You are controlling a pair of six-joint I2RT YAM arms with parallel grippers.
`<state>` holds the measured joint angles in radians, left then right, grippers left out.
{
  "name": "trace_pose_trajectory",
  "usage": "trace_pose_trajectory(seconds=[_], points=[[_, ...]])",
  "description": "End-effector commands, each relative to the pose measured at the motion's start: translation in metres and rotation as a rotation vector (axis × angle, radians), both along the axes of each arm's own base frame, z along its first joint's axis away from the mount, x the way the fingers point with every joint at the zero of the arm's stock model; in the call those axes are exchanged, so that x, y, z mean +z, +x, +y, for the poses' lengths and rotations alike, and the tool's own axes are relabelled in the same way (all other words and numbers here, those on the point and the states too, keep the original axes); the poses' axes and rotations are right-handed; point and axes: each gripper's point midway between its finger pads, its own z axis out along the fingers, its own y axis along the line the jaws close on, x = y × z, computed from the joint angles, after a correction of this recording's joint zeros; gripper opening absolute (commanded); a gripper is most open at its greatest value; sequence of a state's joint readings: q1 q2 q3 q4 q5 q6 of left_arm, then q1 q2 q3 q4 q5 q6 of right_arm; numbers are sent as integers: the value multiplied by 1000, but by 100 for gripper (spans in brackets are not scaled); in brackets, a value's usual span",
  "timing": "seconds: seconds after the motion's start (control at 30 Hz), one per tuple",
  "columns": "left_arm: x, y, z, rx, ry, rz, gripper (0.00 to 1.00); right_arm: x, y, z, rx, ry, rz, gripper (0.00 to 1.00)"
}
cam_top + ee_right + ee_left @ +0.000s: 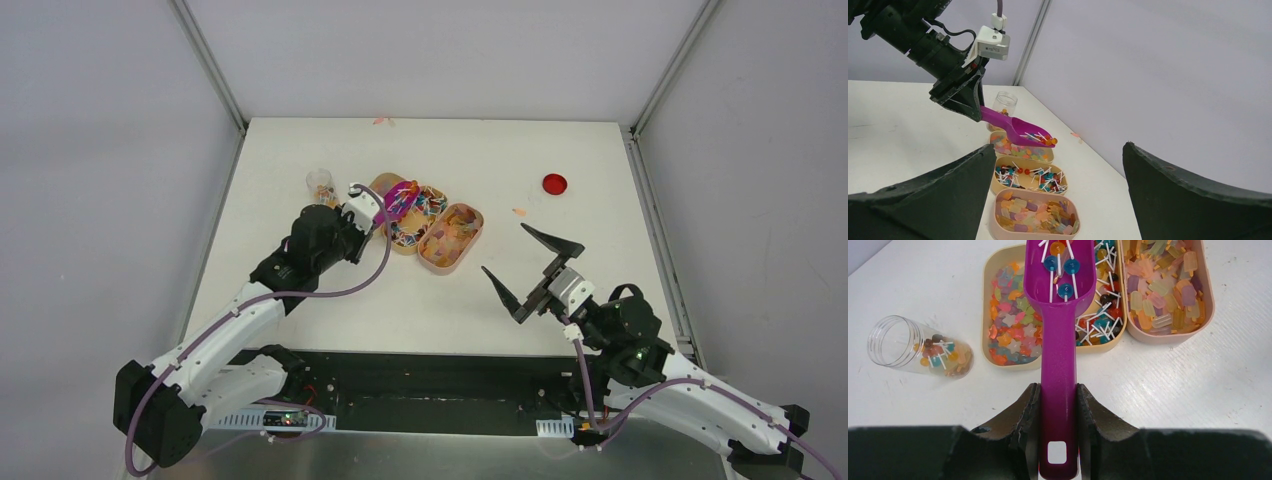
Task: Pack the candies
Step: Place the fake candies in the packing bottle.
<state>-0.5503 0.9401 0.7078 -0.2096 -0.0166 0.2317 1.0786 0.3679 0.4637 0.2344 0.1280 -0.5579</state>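
Reaching forward, left claw point(1058, 392) clamps scoop point(1058, 340) of candies point(1060, 267) over trays point(985, 315)

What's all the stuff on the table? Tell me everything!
trays: 3, tan, side by side mid-table
candies: many, mixed colours, in trays, scoop and jar
scoop: 1, magenta, over the middle tray
jar: 1, clear, upright, left of the trays
disc: 1, red, far right
stray bit: 1, orange, between trays and disc
table: 1, white, under everything
left hand: 1, black, shut on scoop
right hand: 1, black, open and empty, near right
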Motion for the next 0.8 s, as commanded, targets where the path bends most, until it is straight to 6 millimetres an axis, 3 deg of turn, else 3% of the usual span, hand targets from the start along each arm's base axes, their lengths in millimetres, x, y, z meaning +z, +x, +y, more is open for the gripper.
trace_pose_trajectory(seconds=[0.0, 0.53, 0.77], points=[[25, 5, -4, -13, -38, -91, 0, 10, 1, -4, -21, 36, -15, 100], [43, 16, 15, 86, -17, -100, 0, 11, -2, -2, 2, 37, -16, 100], [57, 22, 39, 150, -40, -110, 0, 11, -3, 1, 18, 32, -16, 100]])
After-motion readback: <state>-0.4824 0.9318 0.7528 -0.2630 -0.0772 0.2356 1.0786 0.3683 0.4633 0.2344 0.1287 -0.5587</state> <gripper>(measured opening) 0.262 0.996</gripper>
